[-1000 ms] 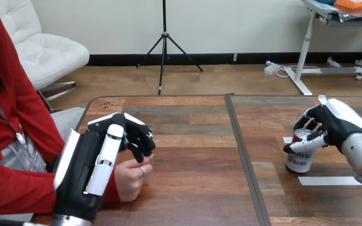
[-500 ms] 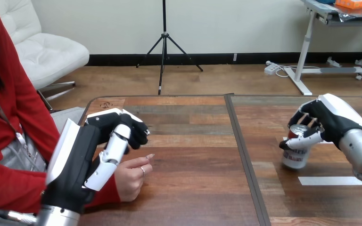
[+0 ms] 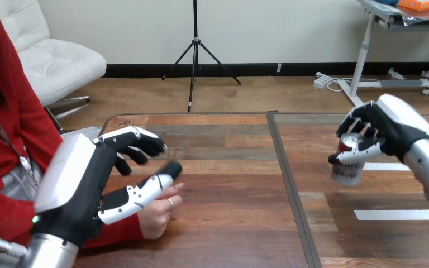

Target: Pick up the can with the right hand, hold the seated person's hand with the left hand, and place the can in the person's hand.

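Curled fingers (image 3: 361, 121) of the right hand (image 3: 394, 131) grasp the can (image 3: 348, 167), tilted, over the right side of the bench (image 3: 229, 184). At the left, the left hand (image 3: 84, 184) has its fingers released and spread above the person's hand (image 3: 156, 211), which rests on the bench.

Likely a lab; wooden table (image 3: 229, 218) marked with white tape strips (image 3: 399, 214).

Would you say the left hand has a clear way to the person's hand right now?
Probably yes: the left hand is open, just above and beside the person's hand, with nothing between them. The can is far off, in the right hand.
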### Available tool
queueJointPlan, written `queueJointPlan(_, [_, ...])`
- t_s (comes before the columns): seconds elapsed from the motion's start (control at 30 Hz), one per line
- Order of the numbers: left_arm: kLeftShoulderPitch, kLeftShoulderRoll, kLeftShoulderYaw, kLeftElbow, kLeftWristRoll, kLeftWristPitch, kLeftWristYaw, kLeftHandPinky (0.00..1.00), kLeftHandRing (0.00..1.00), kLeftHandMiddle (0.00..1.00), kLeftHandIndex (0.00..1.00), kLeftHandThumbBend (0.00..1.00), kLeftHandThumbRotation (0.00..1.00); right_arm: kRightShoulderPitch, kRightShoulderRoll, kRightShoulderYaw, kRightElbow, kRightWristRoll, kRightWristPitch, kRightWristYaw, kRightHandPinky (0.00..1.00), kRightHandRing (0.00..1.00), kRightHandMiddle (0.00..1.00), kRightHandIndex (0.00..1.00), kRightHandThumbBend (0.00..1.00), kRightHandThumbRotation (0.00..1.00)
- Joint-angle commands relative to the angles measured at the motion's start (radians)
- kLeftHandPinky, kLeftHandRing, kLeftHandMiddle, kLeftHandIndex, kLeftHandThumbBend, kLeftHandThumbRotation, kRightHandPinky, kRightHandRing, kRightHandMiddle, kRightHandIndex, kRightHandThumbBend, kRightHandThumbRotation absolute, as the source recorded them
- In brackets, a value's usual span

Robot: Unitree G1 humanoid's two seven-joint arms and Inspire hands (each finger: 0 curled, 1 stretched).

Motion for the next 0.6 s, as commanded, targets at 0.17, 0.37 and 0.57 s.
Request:
queueJointPlan(0.17, [-0.071,0.084,0.009,-0.045,0.068,0.016,-0.016,0.47,0.63,0.68,0.66,0.99,0.34,-0.087,-0.037,-0.013,-0.088,0.013,-0.034,0.008,0.33,0.36,0.43,0.51,0.67,0.0])
queueJointPlan(0.37, [-0.078,0.124,-0.009,-0.021,0.118,0.008,-0.025,0.49,0.63,0.68,0.66,1.0,0.28,-0.085,-0.036,-0.02,-0.099,0.027,-0.051,0.016,0.32,0.34,0.42,0.51,0.67,0.0])
queueJointPlan(0.57, [-0.089,0.166,-0.03,0.006,0.164,-0.002,-0.035,0.5,0.64,0.69,0.66,1.0,0.24,-0.084,-0.033,-0.027,-0.114,0.037,-0.055,0.023,0.32,0.35,0.42,0.51,0.68,0.0])
